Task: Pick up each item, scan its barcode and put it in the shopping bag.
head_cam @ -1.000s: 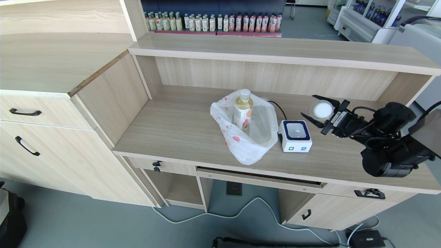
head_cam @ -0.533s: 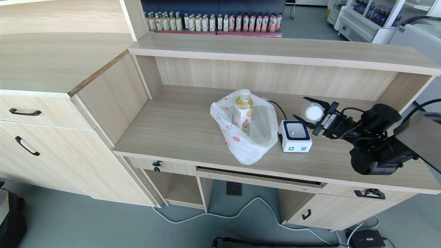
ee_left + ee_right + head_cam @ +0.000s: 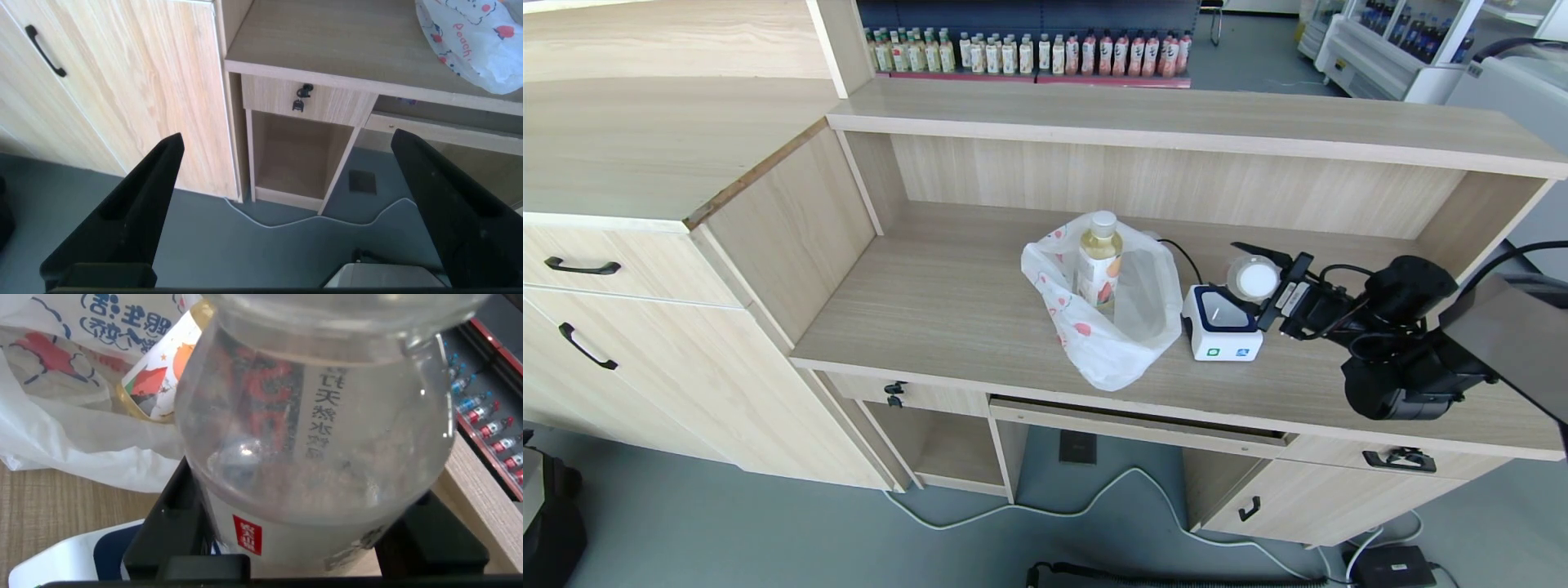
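Horizontally, right claw (image 3: 1246, 276) clasping bottle (image 3: 1254, 280), just above scanner (image 3: 1225, 325).

A clear bottle (image 3: 1252, 279) held roughly upright just above the white scanner (image 3: 1227, 335), centre right; tea bottle (image 3: 1100, 257) upright inside the printed shopping bag (image 3: 1094, 343), centre.

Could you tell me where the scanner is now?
Head view: the scanner sits on the counter, right of the bag, by the bottle in the right gripper.

Right arm: reaching leftward, wrist roughly level. Right gripper (image 3: 1246, 276): jaws clamped on either side of a clear bottle (image 3: 319, 441). Left gripper (image 3: 286, 143): fingers spread wide apart, nothing between them.
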### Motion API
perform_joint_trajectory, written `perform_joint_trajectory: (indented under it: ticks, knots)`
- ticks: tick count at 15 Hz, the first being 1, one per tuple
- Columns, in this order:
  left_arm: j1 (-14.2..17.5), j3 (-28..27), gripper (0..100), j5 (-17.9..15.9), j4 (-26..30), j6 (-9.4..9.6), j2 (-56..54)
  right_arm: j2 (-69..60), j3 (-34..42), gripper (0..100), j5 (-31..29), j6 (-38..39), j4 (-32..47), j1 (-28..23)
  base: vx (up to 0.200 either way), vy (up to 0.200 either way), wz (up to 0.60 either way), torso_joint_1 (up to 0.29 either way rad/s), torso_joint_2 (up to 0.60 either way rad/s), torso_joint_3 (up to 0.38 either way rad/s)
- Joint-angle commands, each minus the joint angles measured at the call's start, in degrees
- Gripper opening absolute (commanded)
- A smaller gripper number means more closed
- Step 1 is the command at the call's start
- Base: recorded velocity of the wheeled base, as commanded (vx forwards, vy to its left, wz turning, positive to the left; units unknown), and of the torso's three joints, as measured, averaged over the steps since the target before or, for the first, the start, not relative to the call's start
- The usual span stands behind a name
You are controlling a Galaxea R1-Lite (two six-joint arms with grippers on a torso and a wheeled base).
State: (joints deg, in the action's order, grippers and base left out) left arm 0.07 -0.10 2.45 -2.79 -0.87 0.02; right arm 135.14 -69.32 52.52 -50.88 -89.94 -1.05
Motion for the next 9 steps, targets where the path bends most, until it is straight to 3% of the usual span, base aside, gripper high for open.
perform_joint_trajectory:
  ticks: [1, 9]
  knots:
    - [0.01, 0.01, 100, 0.01, -0.02, -0.01, -0.02, 0.82, -0.21, 0, 0.04, -0.09, -0.06, -0.01, 0.000, 0.000, 0.00, 0.000, 0.00, 0.000]
    - [0.01, 0.01, 100, 0.01, -0.02, -0.01, -0.02, 4.07, -4.69, 0, 0.04, 0.08, -0.06, 1.58, 0.000, 0.000, 0.00, 0.000, 0.00, 0.000]
